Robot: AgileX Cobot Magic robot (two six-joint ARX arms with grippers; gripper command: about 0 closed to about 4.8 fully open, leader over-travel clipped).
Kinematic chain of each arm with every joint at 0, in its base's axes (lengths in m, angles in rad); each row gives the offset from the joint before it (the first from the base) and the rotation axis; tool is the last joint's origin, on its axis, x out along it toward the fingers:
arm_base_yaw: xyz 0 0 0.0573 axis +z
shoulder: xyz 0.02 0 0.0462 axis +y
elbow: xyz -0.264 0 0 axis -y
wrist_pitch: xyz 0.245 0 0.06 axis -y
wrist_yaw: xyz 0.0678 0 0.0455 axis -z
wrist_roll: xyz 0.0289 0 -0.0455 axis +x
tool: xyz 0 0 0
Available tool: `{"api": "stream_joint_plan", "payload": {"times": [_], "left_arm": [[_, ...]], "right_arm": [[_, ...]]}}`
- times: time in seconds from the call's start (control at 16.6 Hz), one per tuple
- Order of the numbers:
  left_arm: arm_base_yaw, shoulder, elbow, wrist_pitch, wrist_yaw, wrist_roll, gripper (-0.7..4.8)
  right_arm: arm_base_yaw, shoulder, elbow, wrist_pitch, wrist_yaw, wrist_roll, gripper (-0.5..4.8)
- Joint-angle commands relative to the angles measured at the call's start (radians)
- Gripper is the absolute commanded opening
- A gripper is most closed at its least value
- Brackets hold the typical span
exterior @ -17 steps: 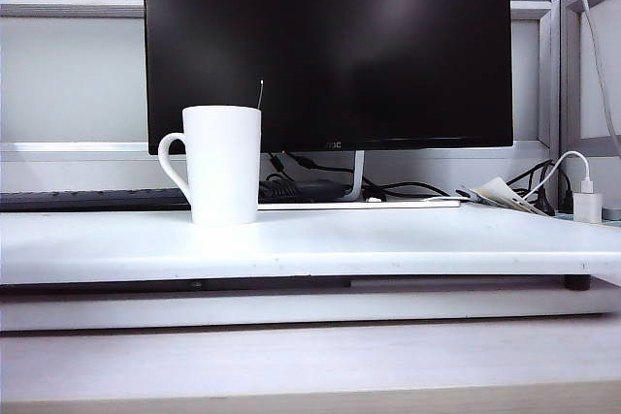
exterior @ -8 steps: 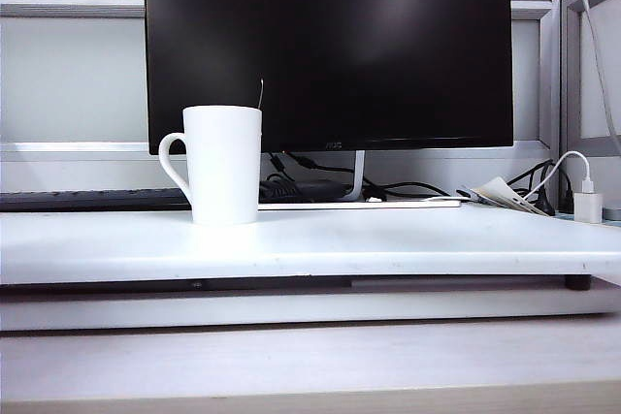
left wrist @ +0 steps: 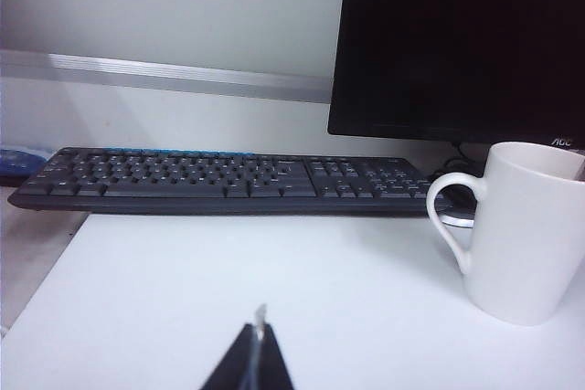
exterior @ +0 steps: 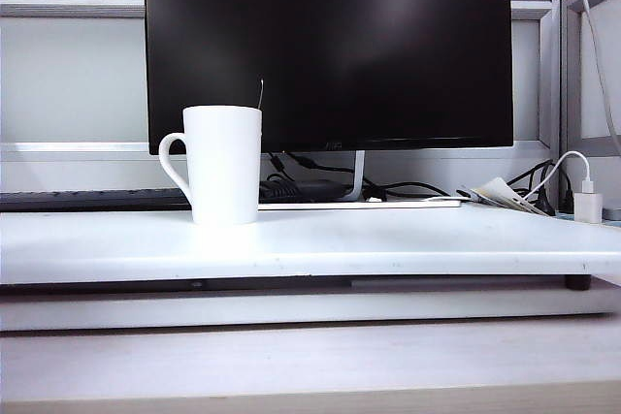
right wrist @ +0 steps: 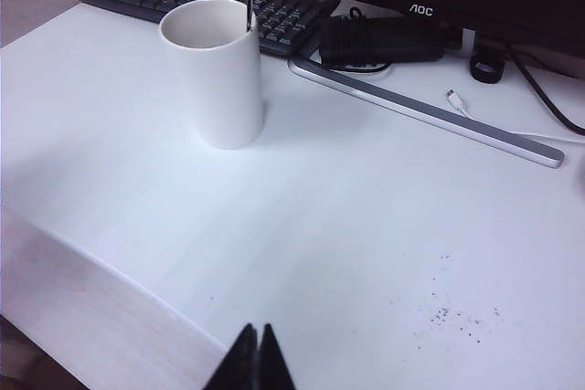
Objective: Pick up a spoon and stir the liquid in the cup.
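The cup (exterior: 225, 167) is a tall white mug standing on the white table (exterior: 388, 244), left of centre, with its handle turned to the left. The spoon (exterior: 260, 94) is a thin metallic stick rising from inside the cup at its right rim; its bowl is hidden. In the right wrist view the cup (right wrist: 219, 75) and spoon (right wrist: 249, 5) lie far ahead of my right gripper (right wrist: 256, 331), which is shut and empty near the table's front edge. My left gripper (left wrist: 259, 335) is shut, well short of the cup (left wrist: 530, 235). Neither gripper shows in the exterior view.
A large black monitor (exterior: 330, 46) stands behind the cup, on a silver base bar (right wrist: 430, 116). A black keyboard (left wrist: 228, 180) lies behind and to the left. Cables, a black adapter (right wrist: 384, 38) and a white charger (exterior: 587, 203) sit at the back right.
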Motion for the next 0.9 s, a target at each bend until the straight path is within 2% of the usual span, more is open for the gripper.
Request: {"api": "stream_joint_plan", "payload": {"times": [0.06,0.12,0.18,0.48,0.54,0.78,0.9], "left_arm": [[0.001,0.0,0.001,0.006,0.005,0.007,-0.04],[0.001,0.0,0.001,0.005,0.005,0.008,-0.04],[0.001,0.0,0.001,0.005,0.004,0.008,-0.04],[0.002,0.0,0.001,0.001,0.004,0.008,-0.04],[0.002,0.0,0.001,0.001,0.005,0.008,-0.04],[0.002,0.0,0.001,0.0,0.005,0.008,-0.04],[0.002,0.0,0.001,0.0,0.005,0.008,-0.04]], "right_arm": [[0.0,-0.013,0.003,-0.002,0.087,-0.246,-0.06],[-0.015,-0.048,-0.002,-0.015,0.161,-0.267,-0.06],[-0.095,-0.108,-0.029,0.018,0.177,-0.274,-0.06],[-0.459,-0.409,-0.194,0.216,0.0,-0.154,-0.06],[-0.541,-0.49,-0.251,0.277,-0.081,-0.145,-0.05],[-0.737,-0.648,-0.458,0.468,-0.214,-0.1,-0.05],[-0.773,-0.665,-0.536,0.496,-0.216,-0.059,-0.06]]}}
